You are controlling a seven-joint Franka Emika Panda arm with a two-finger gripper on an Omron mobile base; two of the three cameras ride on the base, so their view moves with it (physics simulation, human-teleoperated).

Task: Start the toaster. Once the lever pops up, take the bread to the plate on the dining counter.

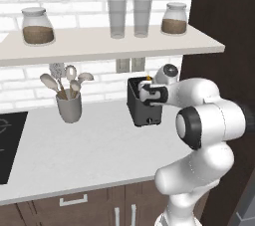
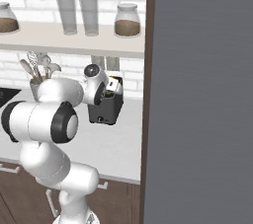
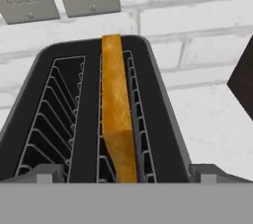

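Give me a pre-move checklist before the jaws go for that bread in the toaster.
1. Bread stands upright in the toaster's right-hand slot, as the hand view shows it: ok.
2. Bread's top edge rises above the slot: ok.
3. Gripper jaws open, fingertips either side of the toaster: ok.
4. Bread lined up between the fingertips: ok.
5. Lever back up: cannot tell.
6. Other slot empty: ok.
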